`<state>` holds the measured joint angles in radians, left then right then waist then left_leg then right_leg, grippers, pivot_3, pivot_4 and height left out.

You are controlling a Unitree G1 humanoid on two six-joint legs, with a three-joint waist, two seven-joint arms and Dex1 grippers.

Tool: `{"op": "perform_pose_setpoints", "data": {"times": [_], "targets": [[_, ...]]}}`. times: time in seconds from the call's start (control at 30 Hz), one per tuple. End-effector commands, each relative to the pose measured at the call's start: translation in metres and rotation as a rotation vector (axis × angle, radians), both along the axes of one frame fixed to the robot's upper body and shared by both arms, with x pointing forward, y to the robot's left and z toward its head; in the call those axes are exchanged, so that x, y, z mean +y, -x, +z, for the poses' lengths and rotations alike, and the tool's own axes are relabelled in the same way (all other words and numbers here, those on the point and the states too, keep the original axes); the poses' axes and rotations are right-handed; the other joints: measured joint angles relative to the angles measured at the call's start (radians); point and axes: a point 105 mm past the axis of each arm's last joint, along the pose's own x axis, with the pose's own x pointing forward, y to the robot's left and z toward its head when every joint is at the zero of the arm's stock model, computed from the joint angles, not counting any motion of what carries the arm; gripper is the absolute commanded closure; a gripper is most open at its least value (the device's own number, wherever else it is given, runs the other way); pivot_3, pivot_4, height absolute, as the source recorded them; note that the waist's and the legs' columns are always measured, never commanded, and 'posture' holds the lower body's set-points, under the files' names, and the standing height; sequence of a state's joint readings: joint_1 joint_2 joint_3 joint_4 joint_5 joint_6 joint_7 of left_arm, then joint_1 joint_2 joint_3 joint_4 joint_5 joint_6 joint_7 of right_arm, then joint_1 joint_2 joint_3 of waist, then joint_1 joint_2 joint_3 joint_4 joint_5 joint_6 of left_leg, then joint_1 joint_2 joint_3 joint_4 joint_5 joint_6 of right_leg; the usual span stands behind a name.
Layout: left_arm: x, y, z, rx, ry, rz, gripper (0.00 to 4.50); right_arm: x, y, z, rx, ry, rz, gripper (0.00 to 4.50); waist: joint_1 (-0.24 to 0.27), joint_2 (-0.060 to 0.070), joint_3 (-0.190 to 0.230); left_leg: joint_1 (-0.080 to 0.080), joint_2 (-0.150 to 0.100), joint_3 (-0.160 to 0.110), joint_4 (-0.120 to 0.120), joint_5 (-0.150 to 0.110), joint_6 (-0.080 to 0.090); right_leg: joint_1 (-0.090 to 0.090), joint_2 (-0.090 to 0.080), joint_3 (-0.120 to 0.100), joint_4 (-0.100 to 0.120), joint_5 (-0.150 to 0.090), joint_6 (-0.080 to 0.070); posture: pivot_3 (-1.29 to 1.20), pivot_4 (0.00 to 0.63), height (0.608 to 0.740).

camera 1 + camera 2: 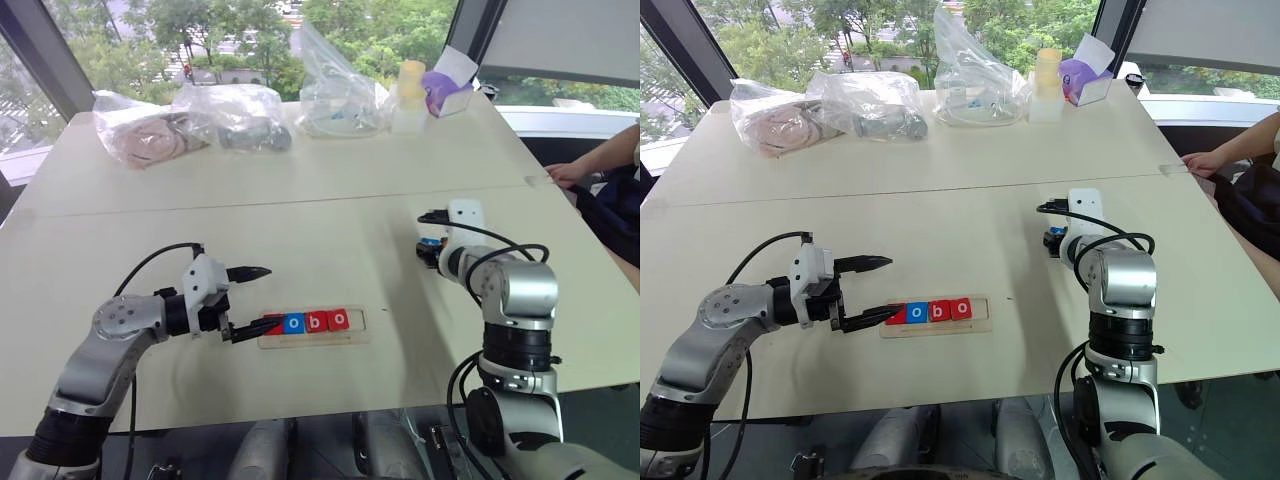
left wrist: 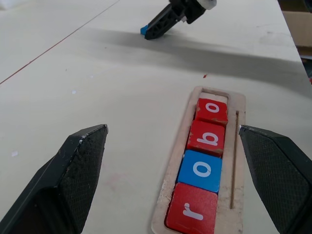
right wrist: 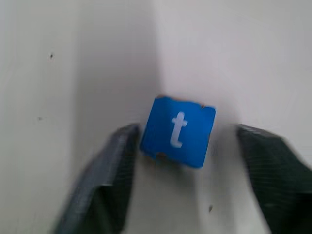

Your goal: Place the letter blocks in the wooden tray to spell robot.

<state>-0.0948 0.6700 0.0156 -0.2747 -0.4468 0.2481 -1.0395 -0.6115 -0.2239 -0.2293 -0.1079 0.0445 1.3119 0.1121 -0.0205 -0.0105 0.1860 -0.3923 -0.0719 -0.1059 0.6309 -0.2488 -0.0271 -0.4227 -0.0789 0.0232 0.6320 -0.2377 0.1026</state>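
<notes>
Across the pale counter (image 1: 300, 215) by big windows, clear bags sit at the far edge. Wooden tray (image 1: 352, 335) lies lengthwise left-right, holding r-o-b-o. Left end effector (image 1: 258, 300) released at its left end. Right end effector (image 3: 183, 170) straddles blue t block (image 3: 178, 130), grip unclear.

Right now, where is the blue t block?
The blue t block lies on the table on the robot's right, between the right claw's fingers, well away from the wooden tray.

Red r (image 2: 191, 213), blue o (image 2: 201, 170), red b (image 2: 206, 138), red o (image 2: 212, 110), blue t (image 3: 178, 129), pale wood tray (image 2: 237, 161).
</notes>
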Motion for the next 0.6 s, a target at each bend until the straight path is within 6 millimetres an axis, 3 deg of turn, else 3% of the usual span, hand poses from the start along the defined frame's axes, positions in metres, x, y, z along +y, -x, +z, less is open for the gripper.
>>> {"op": "perform_pose_setpoints", "data": {"times": [0.03, 0.13, 0.23, 0.33, 0.47, 0.6], "targets": [[-0.002, 0.0, 0.009, -0.044, 0.01, -0.003, 0.0, 0.009, -0.007, 0.005, -0.026, 0.001, 0.028, 3.37, -0.001, 0.0, 0.0, 0.0, 0.0, 0.0, 0.0, 0.0, 0.0, 0.0, 0.0, 0.0, 0.0, 0.0, 0.0, 0.0, 0.15, 0.74], [-0.002, 0.001, 0.008, -0.043, 0.012, 0.004, 0.0, 0.014, 0.0, 0.004, -0.01, 0.039, 0.089, 3.37, 0.0, 0.0, 0.0, 0.0, 0.0, 0.0, 0.0, 0.0, 0.0, 0.0, 0.0, 0.0, 0.0, 0.0, 0.0, 0.0, 0.15, 0.74], [-0.003, 0.002, 0.008, -0.041, 0.015, 0.007, 0.0, 0.016, 0.02, 0.002, 0.033, 0.079, 0.177, 3.37, 0.004, 0.0, 0.0, 0.0, 0.0, 0.0, 0.0, 0.0, 0.0, 0.0, 0.0, 0.0, 0.0, 0.0, 0.0, 0.0, 0.15, 0.74], [-0.002, 0.003, 0.006, -0.035, 0.016, 0.007, 0.0, 0.022, 0.053, -0.005, 0.108, -0.013, 0.224, 3.37, 0.007, 0.0, 0.0, -0.001, 0.0, 0.0, -0.001, 0.0, 0.0, 0.0, 0.0, 0.0, 0.0, 0.0, 0.0, 0.0, 0.15, 0.74], [-0.003, 0.003, 0.005, -0.027, 0.02, 0.002, 0.0, 0.025, 0.081, -0.005, 0.067, -0.055, 0.275, 3.37, 0.008, 0.0, 0.0, -0.001, 0.0, -0.001, 0.0, 0.0, 0.0, 0.001, -0.001, -0.001, 0.0, 0.0, 0.0, 0.0, 0.15, 0.74], [-0.004, 0.001, 0.004, -0.026, 0.02, -0.003, 0.0, 0.024, 0.091, -0.003, 0.036, -0.105, 0.256, 3.37, 0.005, 0.0, 0.0, 0.0, 0.0, -0.001, 0.0, 0.0, 0.0, 0.001, -0.001, -0.001, -0.001, 0.0, 0.0, 0.0, 0.15, 0.74]]}}
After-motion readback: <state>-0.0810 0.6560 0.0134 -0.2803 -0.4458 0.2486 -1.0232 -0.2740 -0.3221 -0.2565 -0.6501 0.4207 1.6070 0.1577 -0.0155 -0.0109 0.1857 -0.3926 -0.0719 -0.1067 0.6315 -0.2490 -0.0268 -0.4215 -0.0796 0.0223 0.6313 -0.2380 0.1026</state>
